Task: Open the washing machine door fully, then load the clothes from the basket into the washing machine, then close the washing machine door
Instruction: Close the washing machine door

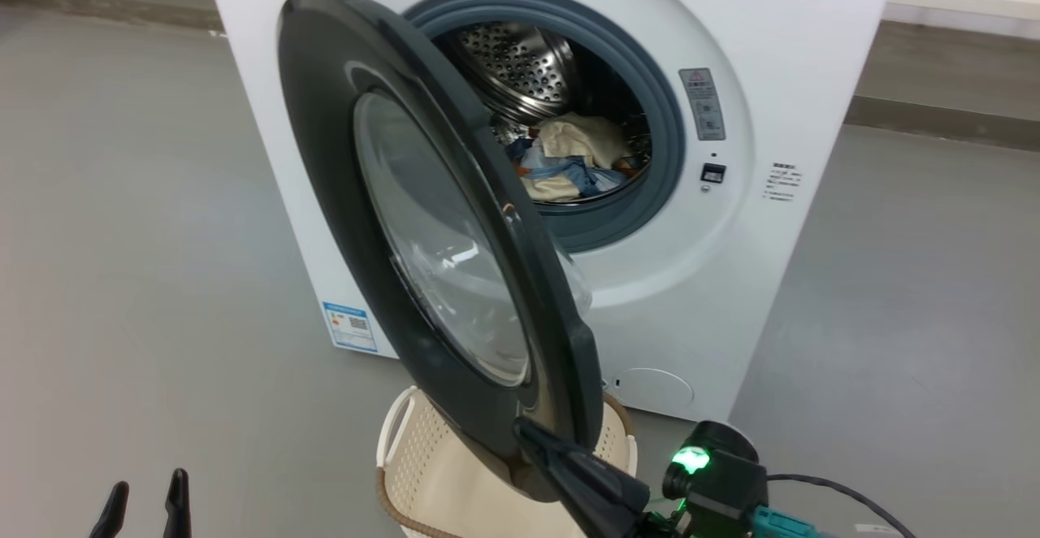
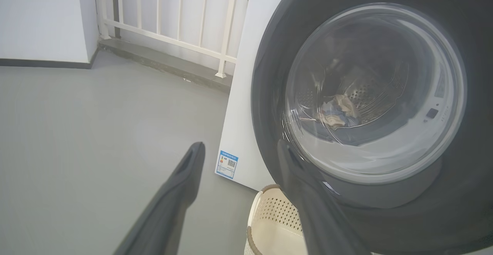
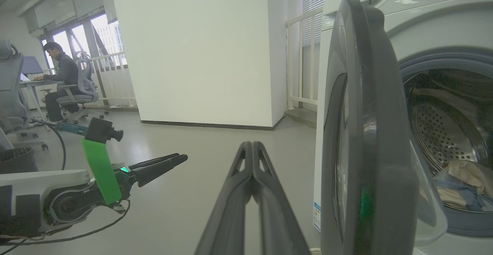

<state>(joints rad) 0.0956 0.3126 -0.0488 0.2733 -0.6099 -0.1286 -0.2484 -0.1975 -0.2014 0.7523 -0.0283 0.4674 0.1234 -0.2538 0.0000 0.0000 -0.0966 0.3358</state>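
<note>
1. Door (image 1: 439,221), centre frame, half open: stiff, heavy, hinged; glossy rim slippery, so better pushed flat near free edge than pinched.
2. Clothes (image 1: 569,160): soft, inside drum (image 1: 520,67), upper centre.
3. Right gripper (image 1: 526,432): clenched, empty, by door's lower rim; contact unclear.
4. Left gripper (image 1: 148,485): spread, empty, lower left.

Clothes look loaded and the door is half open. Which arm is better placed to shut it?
Probably the right: its shut right gripper sits at the free edge of the washing machine door, outer side. The left gripper hangs open, low and off to the side.
</note>
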